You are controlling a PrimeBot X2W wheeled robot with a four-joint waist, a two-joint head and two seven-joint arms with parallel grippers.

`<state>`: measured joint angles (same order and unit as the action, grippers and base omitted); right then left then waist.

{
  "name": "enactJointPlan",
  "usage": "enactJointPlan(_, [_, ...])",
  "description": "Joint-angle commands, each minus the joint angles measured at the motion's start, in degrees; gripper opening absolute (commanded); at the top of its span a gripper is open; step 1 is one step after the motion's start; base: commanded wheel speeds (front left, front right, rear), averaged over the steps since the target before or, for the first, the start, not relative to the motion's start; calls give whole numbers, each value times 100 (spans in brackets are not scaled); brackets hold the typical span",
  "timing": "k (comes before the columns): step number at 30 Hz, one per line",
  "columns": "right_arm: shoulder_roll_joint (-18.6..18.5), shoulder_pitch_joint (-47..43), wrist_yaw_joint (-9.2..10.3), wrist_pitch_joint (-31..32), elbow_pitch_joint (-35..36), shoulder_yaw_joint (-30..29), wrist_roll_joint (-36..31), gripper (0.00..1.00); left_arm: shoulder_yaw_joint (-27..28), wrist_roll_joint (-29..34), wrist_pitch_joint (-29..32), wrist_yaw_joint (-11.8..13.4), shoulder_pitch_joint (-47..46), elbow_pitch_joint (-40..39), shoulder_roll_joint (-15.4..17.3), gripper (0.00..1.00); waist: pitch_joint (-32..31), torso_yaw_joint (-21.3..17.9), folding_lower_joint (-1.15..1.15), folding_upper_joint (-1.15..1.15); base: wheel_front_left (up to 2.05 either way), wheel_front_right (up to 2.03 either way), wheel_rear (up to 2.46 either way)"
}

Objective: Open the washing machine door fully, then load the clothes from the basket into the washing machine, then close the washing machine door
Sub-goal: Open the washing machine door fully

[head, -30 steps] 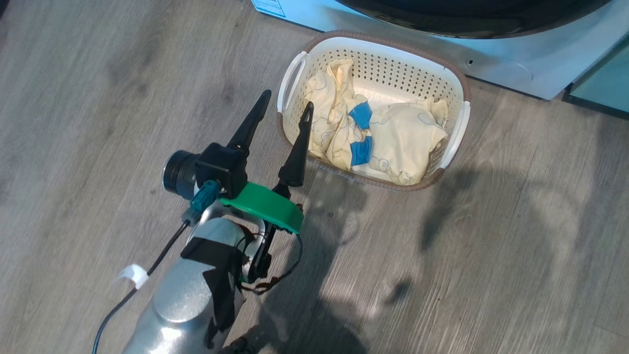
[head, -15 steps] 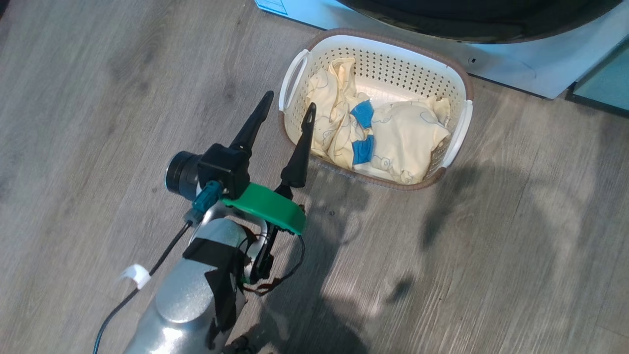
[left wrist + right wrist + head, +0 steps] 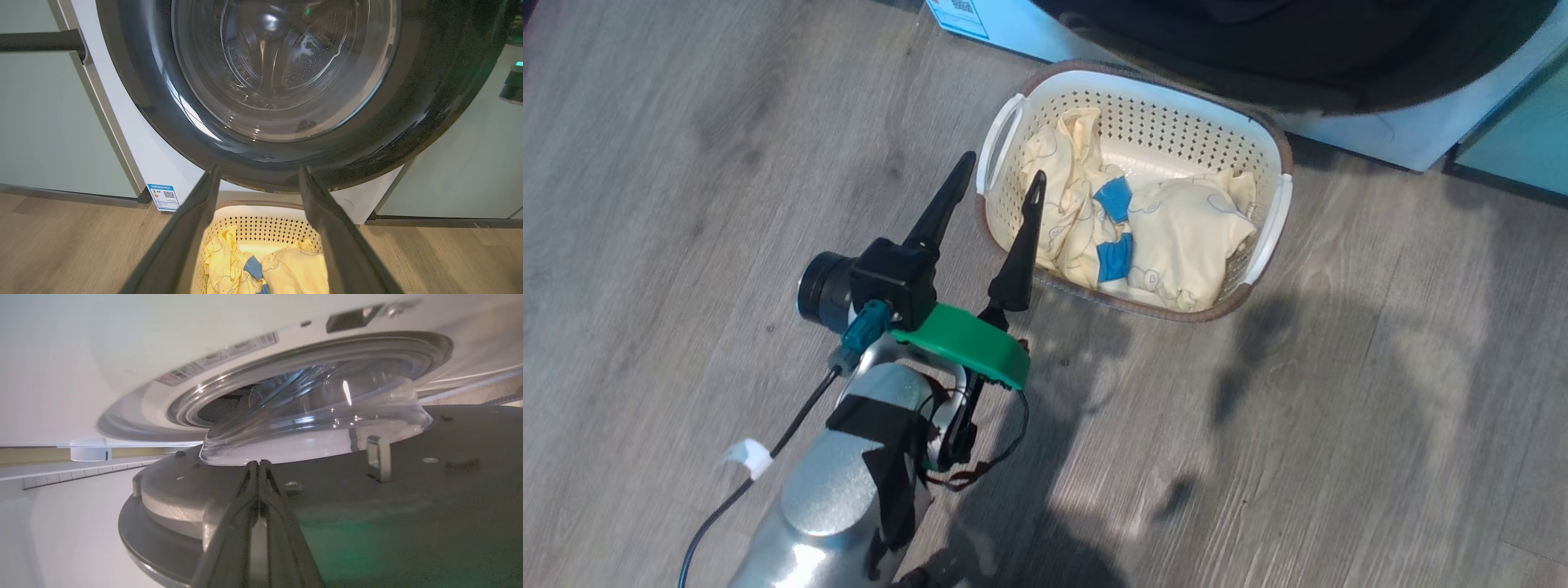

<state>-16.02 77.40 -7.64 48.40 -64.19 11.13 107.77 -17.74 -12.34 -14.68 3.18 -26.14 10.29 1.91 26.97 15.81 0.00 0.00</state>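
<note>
The cream basket (image 3: 1176, 106) stands on the wood floor in front of the white washing machine (image 3: 1380, 139). In it lie pale yellow clothes (image 3: 1184, 237) with small blue pieces (image 3: 1112, 198). My left gripper (image 3: 1003, 165) hangs open just left of the basket, nothing between its fingers. Its wrist view looks over the basket (image 3: 261, 228) and clothes (image 3: 294, 269) at the glossy black washing machine door (image 3: 163, 102). The door (image 3: 1258, 49) stands out over the basket's far rim. My right gripper (image 3: 258, 462) is shut, tips at the door's inner face (image 3: 408, 506), below the glass bowl (image 3: 318, 416).
Pale green cabinets flank the machine, one (image 3: 41, 122) on its left with a dark bar handle (image 3: 41, 41) and one (image 3: 1519, 139) on its right. A blue sticker (image 3: 960, 12) marks the machine's lower corner. Wood floor (image 3: 1339, 408) lies open to the right of my left arm.
The black door reaches further out over the basket's far rim than before. The head camera has shifted a little. My left gripper stays open in the same spot.
</note>
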Motion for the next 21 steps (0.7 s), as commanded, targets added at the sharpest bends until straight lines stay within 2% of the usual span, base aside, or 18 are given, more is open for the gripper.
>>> enactJointPlan(1, [197, -94, 15, 125, 279, 75, 35, 0, 202, -3, -32, 13, -109, -148, 97, 100, -21, -20, 0, 0, 0, 0, 0])
enactJointPlan(21, [538, -1782, 15, 511, 1656, 533, 404, 0, 336, 136, -32, -102, 257, 31, 97, 100, -609, -128, 0, 0, 0, 0, 0])
